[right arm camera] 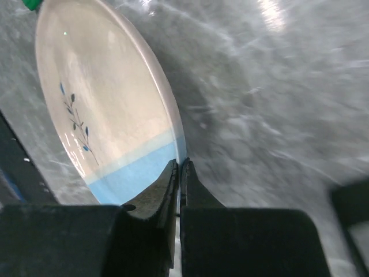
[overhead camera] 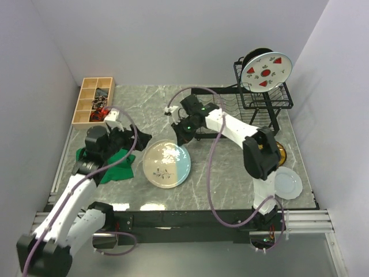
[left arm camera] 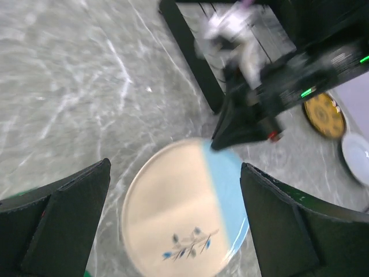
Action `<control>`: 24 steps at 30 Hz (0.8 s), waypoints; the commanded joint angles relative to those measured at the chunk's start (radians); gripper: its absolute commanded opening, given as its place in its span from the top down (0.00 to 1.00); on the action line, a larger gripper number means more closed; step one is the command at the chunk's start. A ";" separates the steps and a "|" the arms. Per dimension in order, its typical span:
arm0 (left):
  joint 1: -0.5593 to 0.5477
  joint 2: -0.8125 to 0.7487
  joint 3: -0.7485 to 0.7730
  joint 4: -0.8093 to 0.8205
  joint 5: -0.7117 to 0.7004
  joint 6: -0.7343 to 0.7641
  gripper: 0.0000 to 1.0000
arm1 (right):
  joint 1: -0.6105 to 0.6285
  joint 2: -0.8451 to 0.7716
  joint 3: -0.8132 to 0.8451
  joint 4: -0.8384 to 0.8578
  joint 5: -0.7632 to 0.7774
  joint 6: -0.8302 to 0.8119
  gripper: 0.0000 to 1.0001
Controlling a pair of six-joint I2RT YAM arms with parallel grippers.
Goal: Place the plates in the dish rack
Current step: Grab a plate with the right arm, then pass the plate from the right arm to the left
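Grey-veined desk (overhead camera: 230,173) is carrying everything. Nearest on the right, the pale white plate (overhead camera: 288,183) is lying flat by the right arm's base. Just beyond it, the yellow patterned plate (overhead camera: 281,151) is peeking out from under that arm, half hidden.

Over on the left, the green cloth (overhead camera: 120,166) is lying rumpled. The left gripper (left arm camera: 176,167) is hanging above it, jaws spread wide with nothing between them, facing the cream-and-blue plate (overhead camera: 164,164). That plate is held tilted by its rim over the middle of the desk, just beside the cloth and well apart from the rack.

Now the right gripper (right arm camera: 179,164) is pinching the plate's far rim on the blue side, jaws pressed together and tips right at the edge.

Farther back on the right, the dish rack (overhead camera: 262,101) is standing. The watermelon plate (overhead camera: 266,68) is standing on edge in its raised upper basket, with a black plate (overhead camera: 252,56) just behind it.

Far left, the wooden compartment box (overhead camera: 92,99) is sitting by the wall, small items showing in some compartments.
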 commanded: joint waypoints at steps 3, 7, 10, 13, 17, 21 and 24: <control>0.175 0.294 0.061 0.232 0.586 -0.011 0.00 | -0.066 -0.168 -0.101 0.111 0.021 -0.115 1.00; 0.237 0.539 0.146 0.207 0.836 -0.058 0.05 | -0.071 -0.211 -0.142 0.154 0.027 -0.132 1.00; 0.235 0.732 0.219 0.062 0.934 0.031 0.09 | -0.071 -0.231 -0.159 0.188 0.030 -0.136 1.00; 0.215 0.831 0.304 -0.151 0.887 0.204 0.09 | -0.077 -0.243 -0.162 0.203 0.026 -0.143 1.00; 0.188 0.920 0.389 -0.285 0.862 0.329 0.08 | -0.090 -0.248 -0.158 0.210 0.004 -0.159 1.00; 0.142 0.990 0.443 -0.371 0.879 0.462 0.10 | -0.099 -0.237 -0.141 0.200 -0.019 -0.176 1.00; 0.089 1.040 0.480 -0.449 0.859 0.529 0.12 | -0.108 -0.225 -0.119 0.196 -0.033 -0.173 1.00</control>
